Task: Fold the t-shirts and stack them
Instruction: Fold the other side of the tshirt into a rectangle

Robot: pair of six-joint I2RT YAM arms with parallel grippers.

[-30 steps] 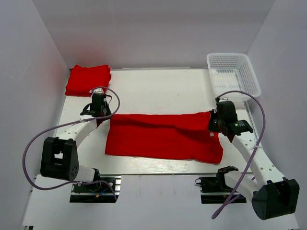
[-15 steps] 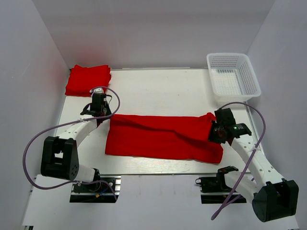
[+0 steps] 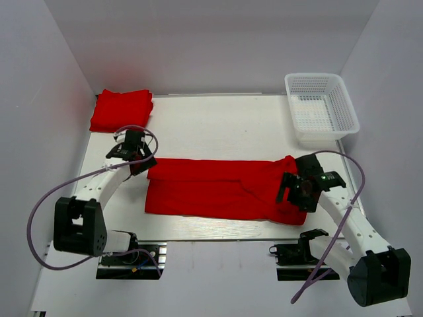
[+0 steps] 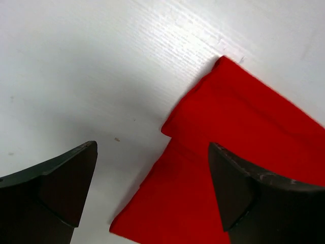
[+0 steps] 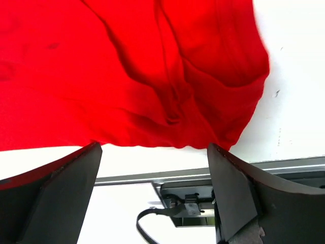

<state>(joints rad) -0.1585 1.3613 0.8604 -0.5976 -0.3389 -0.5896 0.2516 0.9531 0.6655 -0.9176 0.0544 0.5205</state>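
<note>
One red t-shirt (image 3: 218, 188) lies flat across the middle of the table, folded lengthwise into a long band. Another red t-shirt (image 3: 122, 109) sits folded at the back left corner. My left gripper (image 3: 140, 160) hovers open over the band's left end; the left wrist view shows the layered cloth corner (image 4: 244, 132) under the gap of that gripper (image 4: 152, 188), not held. My right gripper (image 3: 291, 191) stands open over the band's rumpled right end. In the right wrist view the red cloth (image 5: 127, 76) lies beyond that gripper (image 5: 152, 193), with nothing between its fingers.
A white mesh basket (image 3: 322, 105) stands at the back right. White walls close in the table on three sides. The table's metal front edge (image 5: 284, 165) and an arm base (image 5: 185, 201) lie just below the shirt's right end.
Both grippers have opened and let go of the shirt's ends. The cloth has settled flat on the table. The right gripper has moved toward the near edge, the left a little nearer too.
</note>
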